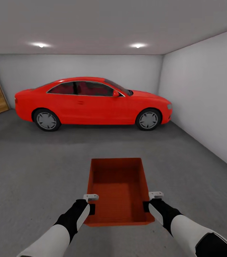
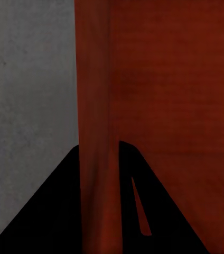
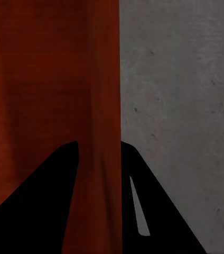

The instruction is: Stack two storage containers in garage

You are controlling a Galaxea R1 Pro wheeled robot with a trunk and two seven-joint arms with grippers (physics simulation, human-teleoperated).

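Gripping the storage container [image 1: 117,192] from both sides, the 2 arms hold it out in front of the robot in the garage. The left end effector [image 1: 91,208] pinches the container's left long wall near its closest corner, and the left wrist view shows that red-orange wall [image 2: 96,132] running straight up between the 2 dark fingers [image 2: 54,211], 1 outside and 1 inside the bin. The right end effector [image 1: 147,206] clamps the opposite long wall in the same way; in the right wrist view the wall [image 3: 104,106] sits between its fingers [image 3: 33,201], with the bin's interior to one side and the floor [image 3: 180,106] to the other. The container is open-topped and level, its far end pointing away from both end effectors toward a red car [image 1: 92,103] parked broadside well beyond it. Dark grey speckled concrete floor [image 1: 38,160] spreads beneath and around the bin. Whether the container rests on that floor or hangs just above it cannot be told. Pale grey walls [image 1: 206,92] close the room beyond the right end effector and behind the car.
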